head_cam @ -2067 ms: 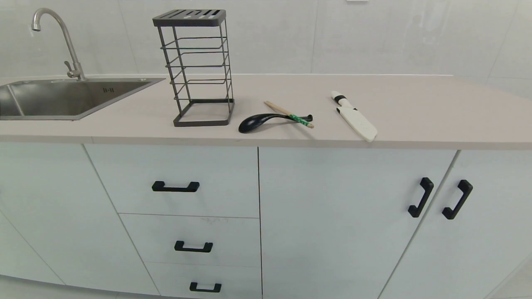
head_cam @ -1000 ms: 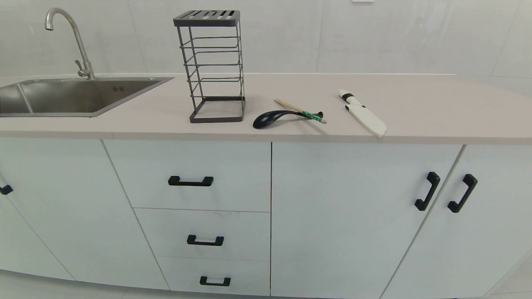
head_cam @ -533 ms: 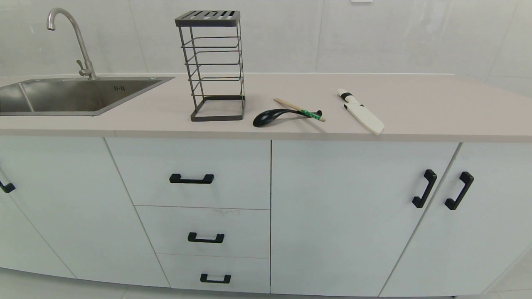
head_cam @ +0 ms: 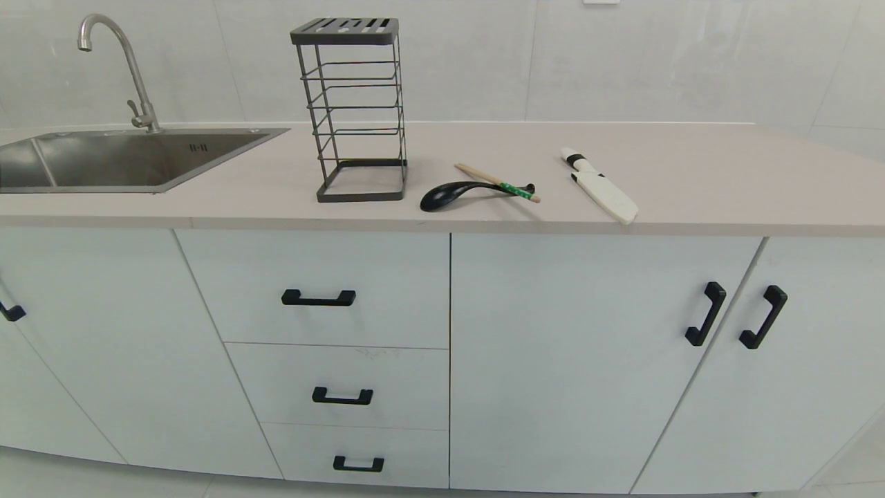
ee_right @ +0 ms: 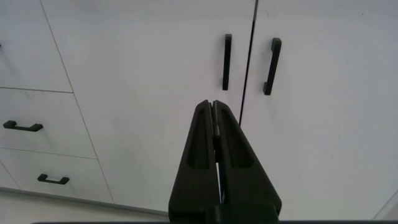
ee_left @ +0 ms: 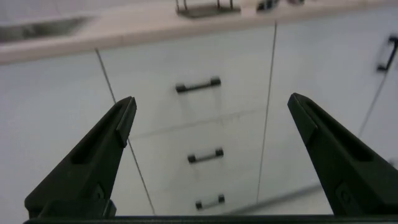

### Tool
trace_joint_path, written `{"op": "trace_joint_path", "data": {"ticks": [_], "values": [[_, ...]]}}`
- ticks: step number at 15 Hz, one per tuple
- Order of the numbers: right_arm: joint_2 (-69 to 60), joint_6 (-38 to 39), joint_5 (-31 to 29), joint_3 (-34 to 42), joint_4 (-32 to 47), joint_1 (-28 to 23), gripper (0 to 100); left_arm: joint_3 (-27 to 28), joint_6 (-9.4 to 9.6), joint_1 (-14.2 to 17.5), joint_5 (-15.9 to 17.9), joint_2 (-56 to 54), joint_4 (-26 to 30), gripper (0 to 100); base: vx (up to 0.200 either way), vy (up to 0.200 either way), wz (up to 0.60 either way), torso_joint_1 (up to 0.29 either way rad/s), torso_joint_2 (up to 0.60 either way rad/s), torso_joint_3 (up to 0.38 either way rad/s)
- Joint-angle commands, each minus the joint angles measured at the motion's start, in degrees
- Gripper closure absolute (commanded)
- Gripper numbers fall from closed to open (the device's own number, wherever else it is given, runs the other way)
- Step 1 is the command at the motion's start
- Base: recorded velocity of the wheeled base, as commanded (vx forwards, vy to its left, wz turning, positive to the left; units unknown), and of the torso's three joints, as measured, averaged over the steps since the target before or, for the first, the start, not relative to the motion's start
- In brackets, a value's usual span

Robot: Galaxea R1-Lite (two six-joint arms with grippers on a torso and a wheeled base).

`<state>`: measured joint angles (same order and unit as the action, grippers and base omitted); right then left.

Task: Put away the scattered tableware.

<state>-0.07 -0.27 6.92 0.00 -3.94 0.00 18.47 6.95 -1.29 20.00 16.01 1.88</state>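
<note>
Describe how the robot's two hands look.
The left hand has two matte black fingers, each a long wedge tapering to a blunt tip. The right hand has the same black, tapered fingers. Their surfaces have recesses cut into them.

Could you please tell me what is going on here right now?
Nothing is being handled yet. The curved black spoon, the wooden chopsticks with a green band lying across its handle, and the white knife-like utensil with a black band all lie loose on the beige countertop, to the right of the dark wire rack. The left pincer is open and the right pincer is shut, both low in front of the white cabinets.
</note>
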Motion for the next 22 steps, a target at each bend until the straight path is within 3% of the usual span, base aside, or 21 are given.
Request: {"op": "trace_joint_path", "data": {"ticks": [1, 2, 3, 4, 5, 6, 7, 10, 13, 15, 17, 18, 22], "values": [[0.1, -0.2, 0.0, 0.0, 0.0, 0.0, 100, -3.4, 14.85, -5.8, 4.2, 20.8, 3.6, 0, 0.0, 0.0, 0.0, 0.0, 0.0, 0.0], [0.1, -0.5, 0.0, 0.0, -0.1, 0.0, 100, -3.2, 23.2, -6.9, 4.2, 28.6, 1.3, 0, 0.0, 0.0, 0.0, 0.0, 0.0, 0.0], [0.1, -1.1, 0.1, 0.0, -0.1, 0.0, 100, -3.2, 34.1, -7.1, 4.2, 38.3, -3.3, 0, 0.0, 0.0, 0.0, 0.0, 0.0, 0.0], [0.1, -1.5, 0.1, 0.0, -0.1, 0.0, 100, -3.0, 39.72, -7.2, 4.1, 43.6, -6.1, 0, 0.0, 0.0, 0.0, 0.0, 0.0, 0.0], [0.1, -2.3, 0.2, 0.0, 0.0, 0.0, 100, -2.1, 47.81, -7.4, 2.8, 52.3, -11.5, 0, 0.0, 0.0, 0.0, 0.0, 0.0, 0.0], [0.1, -1.8, 0.5, 0.0, 0.0, 0.0, 100, -1.1, 49.13, -7.7, 0.9, 55.8, -12.6, 0, 0.0, 0.0, 0.0, 0.0, 0.0, 0.0], [0.1, -1.6, 0.6, 0.0, 0.1, 0.0, 100, 0.0, 49.13, -8.7, 0.2, 58.0, -12.6, 0, 0.0, 0.0, 0.0, 0.0, 0.0, 0.0], [0.1, -2.0, 0.6, 0.0, 0.2, 0.0, 100, 7.9, 49.48, -16.0, -3.0, 74.0, -13.3, 0, 0.0, 0.0, 0.0, 0.0, 0.0, 0.0], [0.1, -1.8, 0.6, 0.0, 0.2, 0.0, 100, 13.4, 50.53, -20.2, -5.2, 90.2, -14.8, 0, 0.0, 0.0, 0.0, 0.0, 0.0, 0.0], [0.1, -1.8, 0.6, 0.0, 0.1, 0.0, 100, 13.8, 50.62, -20.5, -8.9, 97.4, -20.8, 0, 0.0, 0.0, 0.0, 0.0, 0.0, 0.0], [0.1, -1.8, 0.6, 0.0, 0.0, 0.0, 100, 13.9, 50.36, -20.1, -10.6, 102.0, -26.8, 0, 0.0, 0.0, 0.0, 0.0, 0.0, 0.0], [0.1, -1.3, 0.5, 0.0, -0.1, 0.0, 100, 13.9, 50.36, -18.7, -13.1, 104.4, -30.1, 0, 0.0, 0.0, 0.0, 0.0, 0.0, 0.0], [0.1, -1.0, 0.6, 0.0, -0.1, 0.0, 100, 14.3, 50.36, -17.4, -14.3, 108.9, -33.0, 0, 0.0, 0.0, 0.0, 0.0, 0.0, 0.0]]}}
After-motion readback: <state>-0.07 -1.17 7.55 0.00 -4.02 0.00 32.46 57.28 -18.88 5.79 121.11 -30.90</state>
